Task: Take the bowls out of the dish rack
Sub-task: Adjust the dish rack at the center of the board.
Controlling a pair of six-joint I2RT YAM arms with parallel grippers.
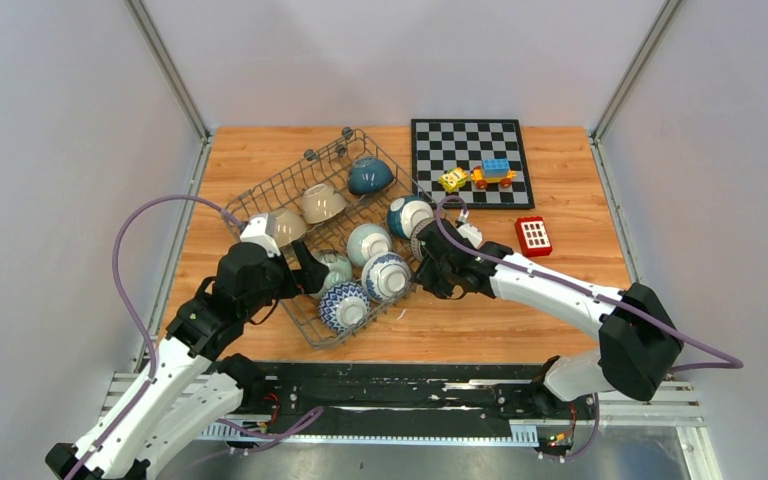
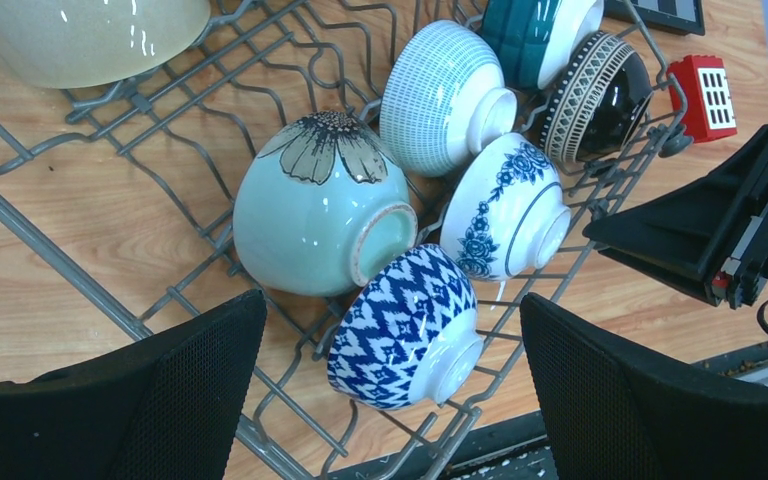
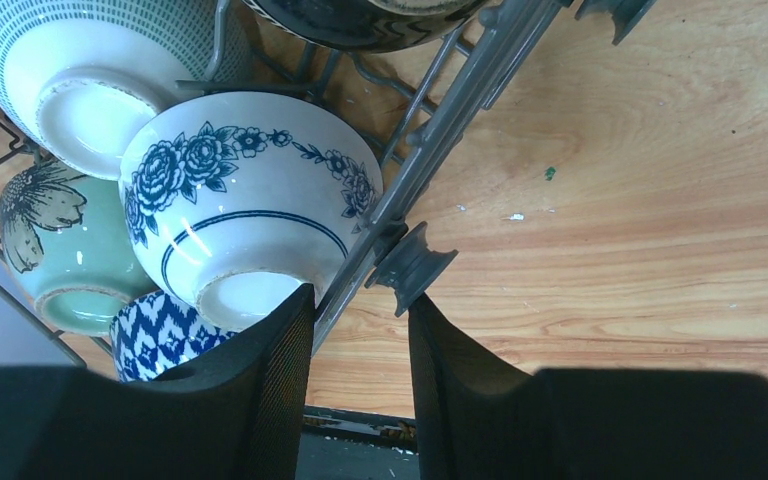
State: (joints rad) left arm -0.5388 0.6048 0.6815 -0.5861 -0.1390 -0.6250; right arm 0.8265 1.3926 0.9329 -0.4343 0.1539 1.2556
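Left end effector [image 2: 392,310], released, hovers over the rack near the pale green bowl; right end effector [image 3: 360,300] straddles the rim [image 3: 448,130], grip unclear.

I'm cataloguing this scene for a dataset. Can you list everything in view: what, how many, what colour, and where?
dish rack: one, grey wire, left-centre of the table
bowls: at least eight; pale green, teal, beige, blue-and-white, dark striped; all in the rack
chessboard: one, black-and-white, far side, right of the rack
toy blocks: two pieces, one yellow and one orange-and-blue, on the chessboard
red block: one, red and white, on the table near the chessboard
table: one, wood
left gripper: one, black fingers wide open, over the rack's near corner
right gripper: one, black fingers narrowly apart, at the rack's right rim
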